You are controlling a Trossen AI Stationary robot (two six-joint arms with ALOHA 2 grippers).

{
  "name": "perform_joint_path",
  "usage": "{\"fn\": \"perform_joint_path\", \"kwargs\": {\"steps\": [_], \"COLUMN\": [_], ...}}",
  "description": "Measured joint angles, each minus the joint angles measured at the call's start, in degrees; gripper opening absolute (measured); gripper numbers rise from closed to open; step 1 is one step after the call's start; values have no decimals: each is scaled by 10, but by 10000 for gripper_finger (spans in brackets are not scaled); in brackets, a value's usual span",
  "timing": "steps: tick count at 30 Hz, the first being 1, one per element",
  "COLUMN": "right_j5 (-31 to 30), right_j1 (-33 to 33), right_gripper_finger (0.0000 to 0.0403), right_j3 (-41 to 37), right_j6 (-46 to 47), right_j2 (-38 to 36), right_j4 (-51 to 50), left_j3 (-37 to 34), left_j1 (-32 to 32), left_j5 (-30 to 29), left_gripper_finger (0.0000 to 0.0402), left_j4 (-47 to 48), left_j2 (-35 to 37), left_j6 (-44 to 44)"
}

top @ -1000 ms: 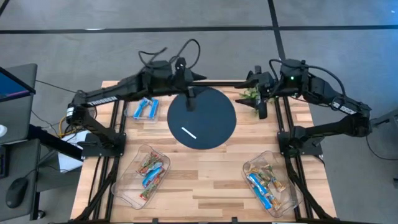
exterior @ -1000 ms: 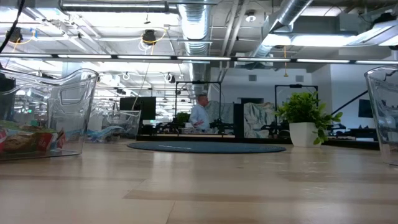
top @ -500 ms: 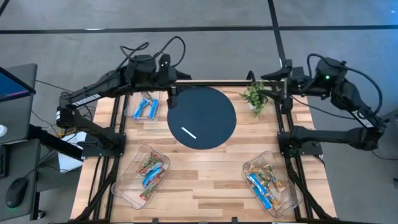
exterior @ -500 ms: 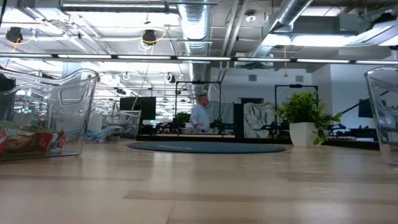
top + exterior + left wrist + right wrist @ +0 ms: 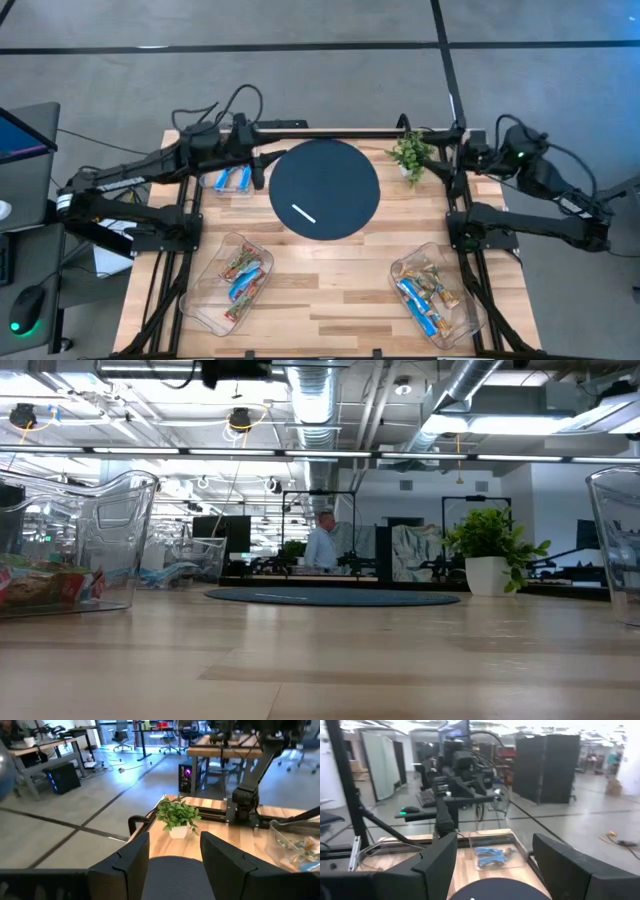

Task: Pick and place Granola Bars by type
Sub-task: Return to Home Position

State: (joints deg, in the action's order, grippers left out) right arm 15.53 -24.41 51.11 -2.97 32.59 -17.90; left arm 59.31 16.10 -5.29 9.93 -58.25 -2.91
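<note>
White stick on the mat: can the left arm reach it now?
Probably yes. The left gripper, open, hangs at the left edge of the mat; the white stick lies on it with nothing between them. The right gripper waits by the plant.

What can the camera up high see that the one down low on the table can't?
Only the high view shows, in full, the left gripper beside the blue bars and right gripper beside the plant. Only the low view shows a person and ceiling pipes. Both show the dark round mat, that plant and clear bins holding granola bars.
</note>
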Motion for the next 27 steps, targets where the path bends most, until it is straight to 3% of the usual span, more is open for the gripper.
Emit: {"fn": "perform_joint_path", "kwargs": {"steps": [8, 17, 23, 27], "right_j5": [-50, -107, -112, -114], "right_j1": [67, 121, 135, 140], "right_gripper_finger": [253, 253, 253, 253], "right_j3": [-103, -123, -129, -181], "right_j6": [16, -4, 0, 27], "right_j2": [-43, -146, -186, -189], "right_j4": [64, -3, -20, 29], "left_j3": [-116, -173, -212, -258], "left_j1": [-4, -11, -11, -11], "left_j5": [-3, -22, 23, 28], "left_gripper_finger": [171, 171, 171, 171], "left_j4": [-41, -52, -77, -138], "left_j2": [101, 193, 229, 256], "left_j6": [45, 33, 14, 28]}}
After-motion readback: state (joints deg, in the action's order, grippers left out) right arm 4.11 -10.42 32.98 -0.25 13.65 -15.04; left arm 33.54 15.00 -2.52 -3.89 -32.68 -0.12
